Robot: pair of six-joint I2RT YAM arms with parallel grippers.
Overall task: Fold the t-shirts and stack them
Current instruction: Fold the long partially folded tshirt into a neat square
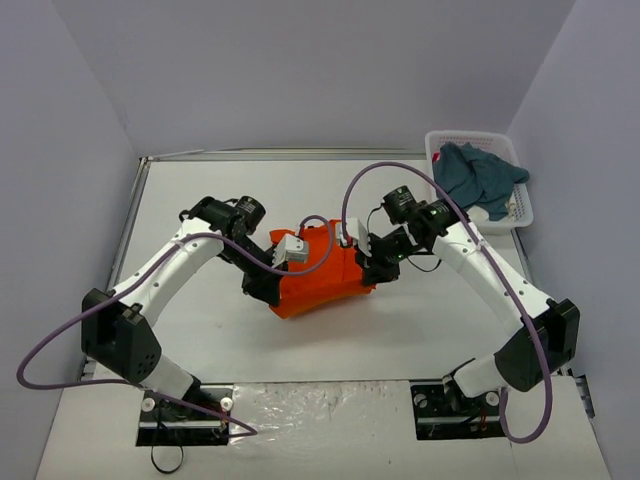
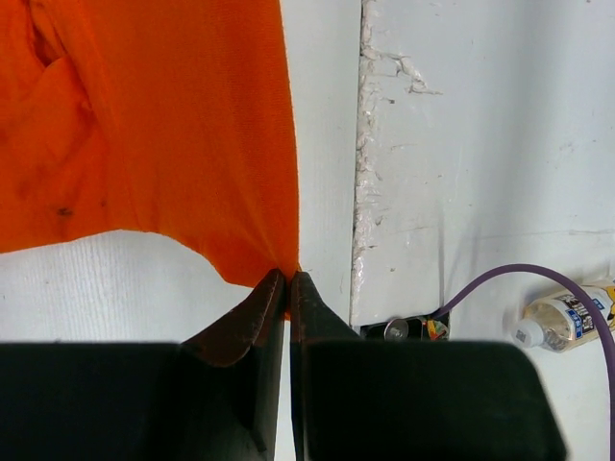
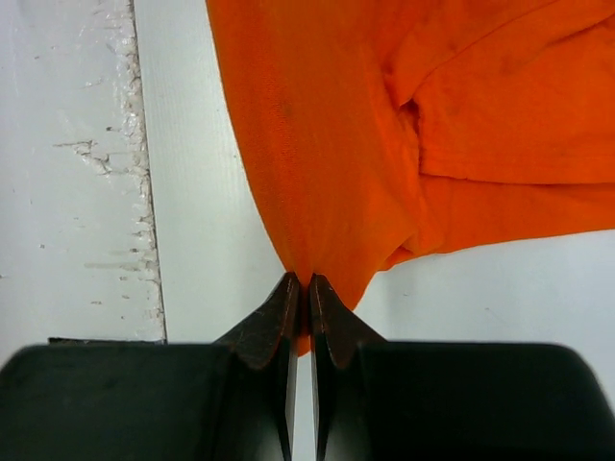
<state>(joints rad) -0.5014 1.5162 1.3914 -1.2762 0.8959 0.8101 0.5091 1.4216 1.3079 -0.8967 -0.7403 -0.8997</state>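
Note:
The orange t-shirt (image 1: 320, 280) hangs stretched between my two grippers over the middle of the table. My left gripper (image 1: 268, 285) is shut on one corner of its edge, seen in the left wrist view (image 2: 288, 277), with the cloth (image 2: 163, 125) spreading away above the fingers. My right gripper (image 1: 372, 262) is shut on the other corner, seen in the right wrist view (image 3: 300, 280), with the cloth (image 3: 404, 125) fanning out above. The teal-blue t-shirt (image 1: 478, 175) lies bunched in the white basket (image 1: 520, 216) at the back right.
A metal rail (image 1: 128, 215) runs along the table's left side. A rough seam in the table surface (image 2: 363, 173) lies near the front. A small plastic bottle (image 2: 567, 317) and a purple cable (image 2: 519, 274) show by the left arm's base.

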